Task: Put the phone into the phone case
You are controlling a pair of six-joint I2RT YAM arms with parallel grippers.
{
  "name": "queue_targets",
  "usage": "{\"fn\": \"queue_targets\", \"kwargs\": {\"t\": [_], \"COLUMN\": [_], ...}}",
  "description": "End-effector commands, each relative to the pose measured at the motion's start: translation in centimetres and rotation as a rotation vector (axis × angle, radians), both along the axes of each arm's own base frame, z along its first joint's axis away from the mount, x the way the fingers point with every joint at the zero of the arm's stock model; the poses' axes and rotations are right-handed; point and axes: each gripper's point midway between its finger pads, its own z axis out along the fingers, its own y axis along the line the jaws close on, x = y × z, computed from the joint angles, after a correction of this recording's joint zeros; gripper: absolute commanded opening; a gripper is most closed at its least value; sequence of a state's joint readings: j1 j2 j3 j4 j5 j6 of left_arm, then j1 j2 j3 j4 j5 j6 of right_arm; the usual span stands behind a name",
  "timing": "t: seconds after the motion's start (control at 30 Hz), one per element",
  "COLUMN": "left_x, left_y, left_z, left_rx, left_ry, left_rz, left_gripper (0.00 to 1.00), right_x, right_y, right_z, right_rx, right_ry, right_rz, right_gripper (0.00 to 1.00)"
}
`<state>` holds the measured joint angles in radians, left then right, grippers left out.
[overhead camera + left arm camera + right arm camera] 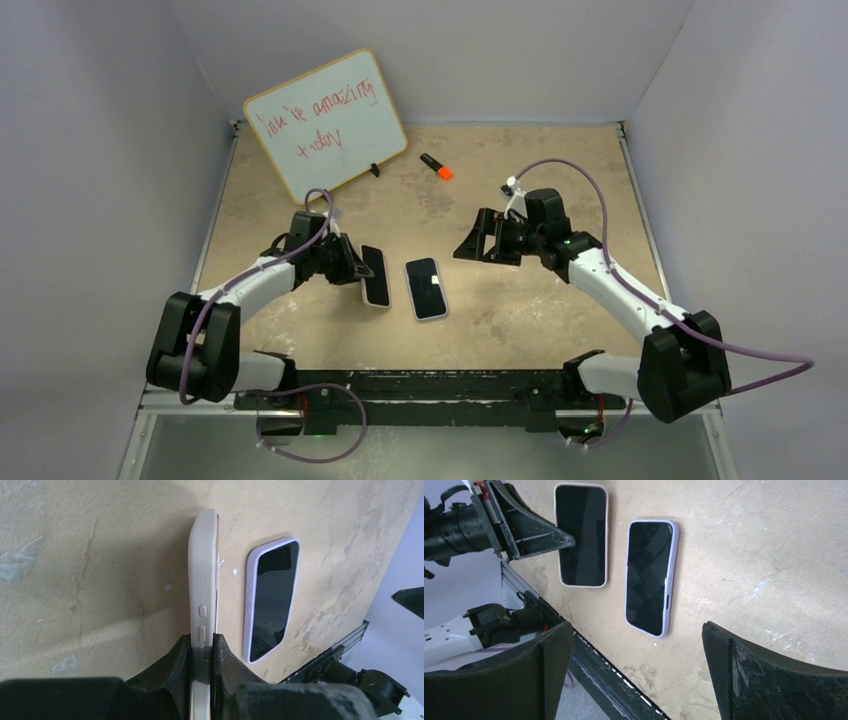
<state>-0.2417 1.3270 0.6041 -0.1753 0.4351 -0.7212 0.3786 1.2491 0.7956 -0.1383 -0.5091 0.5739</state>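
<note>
Mottled tan bench (560, 170), all views: the lilac-rimmed phone (426, 288) is lying screen-up near the middle, towards the near edge, its long axis running far to near. The left gripper (202, 645), reaching in low from the left, is clenching the beige case (202, 570) across its thickness, just beside the phone and roughly parallel. The right gripper (482, 243) is hovering, jaws spread wide, just right of the phone, wrist angling towards it.

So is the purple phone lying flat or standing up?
Lying flat: the purple phone rests on the table, dark screen up, nothing holding it.
</note>
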Motion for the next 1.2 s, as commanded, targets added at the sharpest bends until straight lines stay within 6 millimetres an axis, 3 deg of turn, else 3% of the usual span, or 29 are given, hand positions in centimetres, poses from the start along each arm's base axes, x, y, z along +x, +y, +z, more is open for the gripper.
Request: {"fn": "queue_targets", "kwargs": {"t": [0.0, 0.13, 0.4, 0.5, 0.67, 0.9, 1.07, 1.17], "left_x": [0.6, 0.5, 0.7, 0.9, 2.0, 3.7, 3.4, 2.7], "left_y": [0.6, 1.5, 2.9, 3.3, 3.4, 2.8, 1.0, 0.0], "left_z": [0.0, -0.4, 0.9, 2.3, 6.5, 15.4, 22.1, 25.1], "left_rx": [0.018, 0.067, 0.151, 0.173, 0.183, 0.150, 0.049, -0.006], "left_ry": [-0.012, 0.003, -0.021, -0.060, -0.176, -0.466, -0.666, -0.743], "left_rz": [0.014, 0.044, 0.066, 0.070, 0.051, 0.000, -0.091, -0.153], "left_gripper": [0.14, 0.37, 0.56, 0.80, 0.90, 0.93, 0.94, 0.95], "right_x": [1.2, 1.2, 1.7, 1.9, 2.7, 4.0, 4.5, 4.4], "right_y": [-0.8, -1.2, -2.7, -3.2, -4.6, -6.1, -6.9, -7.0], "right_z": [2.1, 2.1, 2.0, 2.3, 4.1, 8.0, 11.9, 14.2], "right_rx": [-0.045, -0.065, -0.133, -0.142, -0.154, -0.155, -0.152, -0.129], "right_ry": [-0.077, -0.071, -0.063, -0.078, -0.131, -0.227, -0.327, -0.393], "right_rz": [-0.034, -0.053, -0.139, -0.180, -0.288, -0.404, -0.436, -0.435], "right_gripper": [0.99, 0.99, 0.99, 0.99, 0.99, 0.99, 0.99, 0.99]}}
